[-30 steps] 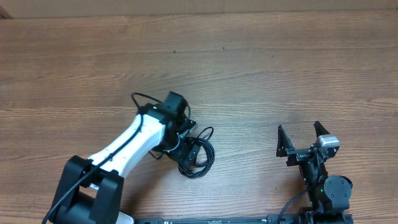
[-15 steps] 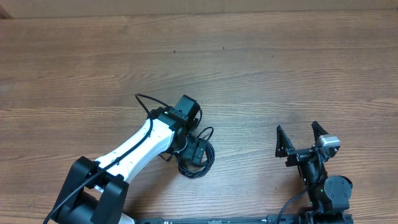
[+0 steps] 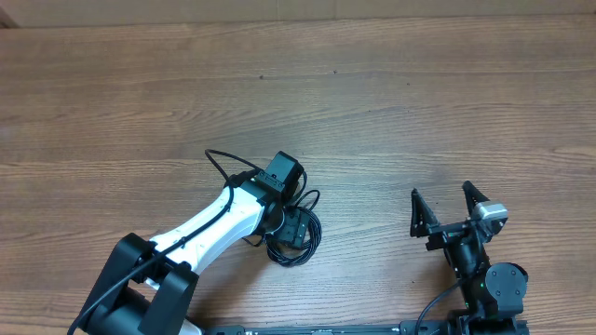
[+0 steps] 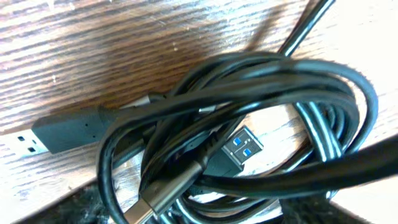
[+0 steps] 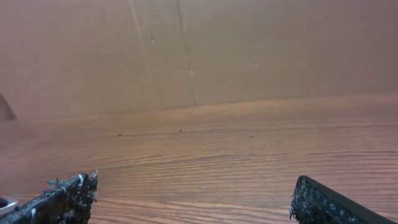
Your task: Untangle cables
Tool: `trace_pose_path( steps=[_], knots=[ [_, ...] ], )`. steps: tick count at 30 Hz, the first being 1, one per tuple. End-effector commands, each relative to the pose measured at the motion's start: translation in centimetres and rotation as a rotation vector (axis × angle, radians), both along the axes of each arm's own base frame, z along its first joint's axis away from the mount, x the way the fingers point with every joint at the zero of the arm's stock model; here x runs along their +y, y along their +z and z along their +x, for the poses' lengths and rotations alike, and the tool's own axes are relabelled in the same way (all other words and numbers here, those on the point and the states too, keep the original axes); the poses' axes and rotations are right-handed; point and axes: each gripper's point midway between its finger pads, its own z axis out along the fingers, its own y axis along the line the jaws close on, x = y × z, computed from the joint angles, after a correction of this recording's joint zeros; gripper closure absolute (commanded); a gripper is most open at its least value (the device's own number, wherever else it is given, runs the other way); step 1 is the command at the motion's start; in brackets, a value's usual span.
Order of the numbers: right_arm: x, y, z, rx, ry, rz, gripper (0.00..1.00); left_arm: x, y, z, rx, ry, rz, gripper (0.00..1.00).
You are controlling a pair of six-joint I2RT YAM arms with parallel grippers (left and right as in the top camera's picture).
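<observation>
Since one second ago, the left arm's wrist has swung right and slightly nearer the front edge, settling over the cables, which lie coiled on the table near its centre. Left gripper hangs low, presumably to pick a strand; it is mostly open, though whether it is closing cannot be told. Right gripper waits wide open, empty, at right. Blue-tongued plug; no legible writing.

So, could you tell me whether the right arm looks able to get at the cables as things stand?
Probably yes: only bare table lies between the open right tool and the cables. The left arm covers the bundle's left side, though, so mainly its right edge looks free.
</observation>
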Motion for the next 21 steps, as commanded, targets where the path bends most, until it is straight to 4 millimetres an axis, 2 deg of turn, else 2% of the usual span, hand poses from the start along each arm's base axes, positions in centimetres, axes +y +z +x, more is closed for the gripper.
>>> trace_pose_path(
  steps=[1,7,8,10,16,21],
  knots=[
    [0.8,0.1,-0.2,-0.013,0.043,0.007,0.00,-0.4,0.2,0.3,-0.026,0.003,-0.010,0.42],
    [1.3,0.1,-0.3,-0.014,0.074,0.007,0.00,-0.5,0.1,0.5,-0.031,0.002,-0.013,0.67],
    [1.4,0.0,-0.4,-0.011,0.085,0.007,0.00,-0.5,0.1,0.6,-0.035,0.003,-0.016,0.76],
    [1.4,0.0,-0.4,-0.011,0.085,0.007,0.00,-0.6,0.2,0.8,-0.042,0.003,-0.021,0.86],
    [1.5,0.0,-0.4,-0.010,0.089,0.007,0.00,-1.0,0.2,1.2,-0.062,0.002,-0.035,0.94],
    [3.0,0.0,-0.9,-0.011,0.182,0.008,0.00,-1.3,0.3,1.4,-0.069,-0.013,-0.050,0.96]
  ],
)
